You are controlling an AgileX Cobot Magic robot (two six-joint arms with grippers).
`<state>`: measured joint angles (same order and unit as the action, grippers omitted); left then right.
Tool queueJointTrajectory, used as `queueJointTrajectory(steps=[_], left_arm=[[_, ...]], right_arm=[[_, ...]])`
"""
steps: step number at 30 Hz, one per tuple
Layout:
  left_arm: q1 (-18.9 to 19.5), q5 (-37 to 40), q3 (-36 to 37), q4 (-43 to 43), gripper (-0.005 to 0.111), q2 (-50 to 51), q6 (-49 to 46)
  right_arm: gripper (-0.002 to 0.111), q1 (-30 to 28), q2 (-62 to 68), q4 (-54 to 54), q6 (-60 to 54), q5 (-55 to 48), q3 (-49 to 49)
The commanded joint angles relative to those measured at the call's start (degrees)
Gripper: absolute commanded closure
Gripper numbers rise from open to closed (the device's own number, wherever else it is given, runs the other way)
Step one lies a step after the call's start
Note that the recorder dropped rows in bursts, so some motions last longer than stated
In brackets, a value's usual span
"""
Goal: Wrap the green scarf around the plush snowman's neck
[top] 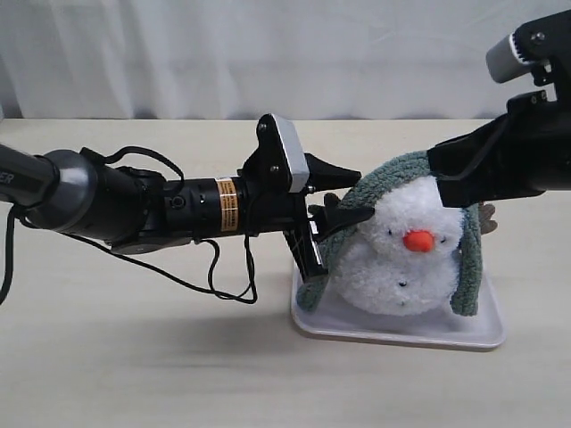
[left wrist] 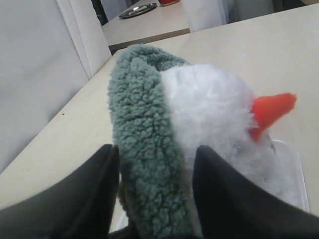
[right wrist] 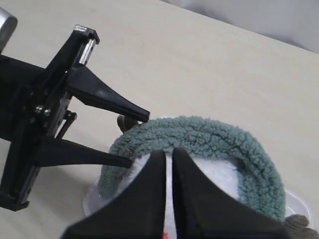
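- Closest to my left wrist camera were the two black fingers (left wrist: 89,194) of my left gripper (left wrist: 154,148), spread apart with one on each side of the green scarf (left wrist: 144,124).
- Past them, the scarf lay up over the head of the white snowman (left wrist: 209,109), beside its orange nose (left wrist: 271,109). A tray (left wrist: 294,169) rim showed below, on the beige table (left wrist: 239,45).
- Through my right wrist camera, my right gripper (right wrist: 168,152) had its fingers pressed together, with the tips over the white head (right wrist: 224,174) just inside the arc of the scarf (right wrist: 209,137). I could not tell whether they pinched any fluff.
- That view also showed my left gripper (right wrist: 135,139) gaping wide, its tips at the scarf's edge near a brown twig arm (right wrist: 127,122).
- From the exterior camera, the snowman (top: 401,259) sat on the white tray (top: 401,328), facing the lens.
- The scarf (top: 393,169) arched over its head and hung down both sides towards the tray.
- My left gripper (top: 361,194) was at the head's left side and my right gripper (top: 437,178) at its upper right.
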<state>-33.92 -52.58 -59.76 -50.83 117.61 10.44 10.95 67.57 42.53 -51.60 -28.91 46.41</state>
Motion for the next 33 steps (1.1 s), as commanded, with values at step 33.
queueJointTrajectory(steps=[33], left_arm=[[-0.1, 8.6, -6.32, 4.39, 0.107, 0.17, 17.67]], right_arm=[[0.104, -0.15, 6.86, -1.44, -0.73, 4.45, -0.48]])
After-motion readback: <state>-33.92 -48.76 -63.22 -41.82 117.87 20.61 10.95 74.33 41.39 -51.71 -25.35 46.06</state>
